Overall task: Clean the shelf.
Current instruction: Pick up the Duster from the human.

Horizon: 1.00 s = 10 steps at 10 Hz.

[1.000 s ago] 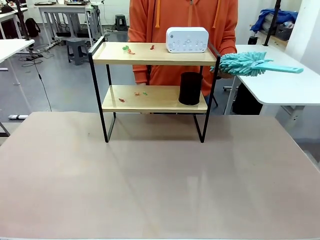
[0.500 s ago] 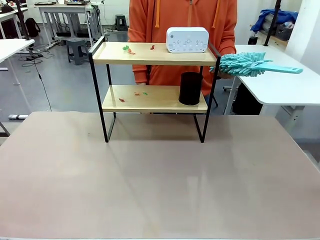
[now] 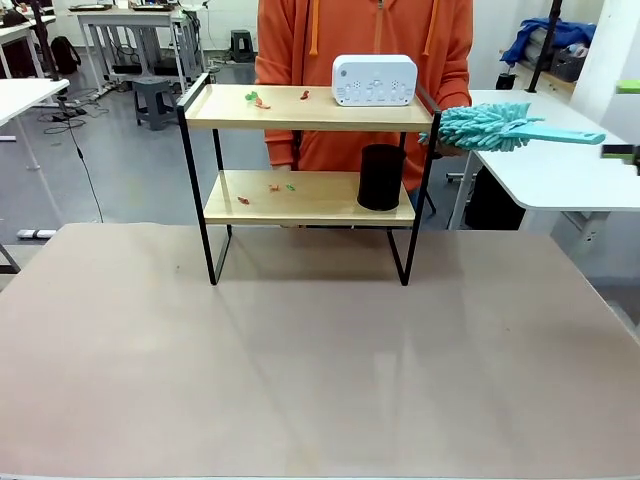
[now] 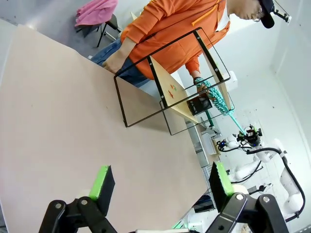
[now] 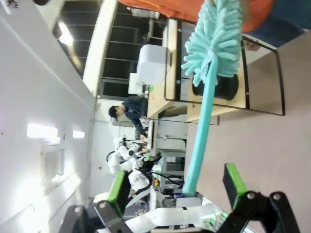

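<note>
— Grippers, what state?
— Right gripper (image 5: pixel 175 187): jaws wide, nothing clamped. The tip of the duster (image 5: pixel 205 107) handle sits between the green pads; whether it touches them I cannot tell. Left gripper (image 4: pixel 161 182): wide too and bare, hanging over the table (image 4: pixel 58 121), well apart from the shelf.
— So the step?
— Looks like a handover. Person's hand (image 3: pixel 441 143) holds the teal duster by its fluffy head, with the handle aimed out to the robot's right. To do it well, I'd say: slide further up the handle so the pads bite behind the tip, not on it. Keep them square across it and close firmly. Draw away only once the hand lets go.
— And the shelf?
— Shelf (image 3: pixel 300 108) stands upright on four legs at the far middle of the table, just in front of the person. Long axis runs left to right across the table; open front faces the robot. White box (image 3: pixel 375 80) and scraps (image 3: pixel 256 99) lie on the top board, black cup (image 3: pixel 380 177) and more scraps on the lower. Sweeps along the boards will likely have to work round box and cup.
</note>
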{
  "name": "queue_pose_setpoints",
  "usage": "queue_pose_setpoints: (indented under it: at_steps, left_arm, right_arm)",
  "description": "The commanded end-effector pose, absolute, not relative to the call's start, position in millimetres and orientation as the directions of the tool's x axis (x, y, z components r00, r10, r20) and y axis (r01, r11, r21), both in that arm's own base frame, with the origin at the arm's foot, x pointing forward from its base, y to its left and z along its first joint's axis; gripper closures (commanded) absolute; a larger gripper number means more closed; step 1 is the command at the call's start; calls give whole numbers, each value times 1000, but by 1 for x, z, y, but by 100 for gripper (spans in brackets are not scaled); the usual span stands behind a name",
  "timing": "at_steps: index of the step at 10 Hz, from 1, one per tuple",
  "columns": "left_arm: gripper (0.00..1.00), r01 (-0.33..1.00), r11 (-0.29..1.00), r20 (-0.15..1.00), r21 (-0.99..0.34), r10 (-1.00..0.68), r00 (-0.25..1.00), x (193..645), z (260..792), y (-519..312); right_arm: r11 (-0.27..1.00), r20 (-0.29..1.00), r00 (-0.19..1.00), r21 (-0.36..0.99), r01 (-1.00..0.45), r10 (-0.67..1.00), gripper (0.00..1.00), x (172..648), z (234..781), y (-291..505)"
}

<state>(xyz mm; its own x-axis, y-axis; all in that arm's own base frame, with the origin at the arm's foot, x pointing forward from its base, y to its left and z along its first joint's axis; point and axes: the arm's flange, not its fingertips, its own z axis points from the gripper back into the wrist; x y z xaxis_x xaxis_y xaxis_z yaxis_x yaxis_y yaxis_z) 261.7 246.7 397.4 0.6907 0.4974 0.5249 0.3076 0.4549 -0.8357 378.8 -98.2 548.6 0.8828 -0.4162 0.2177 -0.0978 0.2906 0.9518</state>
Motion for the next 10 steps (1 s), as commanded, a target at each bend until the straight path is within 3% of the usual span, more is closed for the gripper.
queue_pose_setpoints:
  at_steps: [1,6,10]
  left_arm:
    - [0,337,456,550,-824,500,669,261,397,245]
    - [0,337,456,550,-824,500,669,261,397,245]
    - [0,337,456,550,-824,500,669,261,397,245]
  right_arm:
    - [348,182,918,936,-53,-351,0,403,560,-92]
    - [409,37,920,902,137,-391,0,439,566,-55]
    - [433,31,915,887,160,-402,0,451,572,-50]
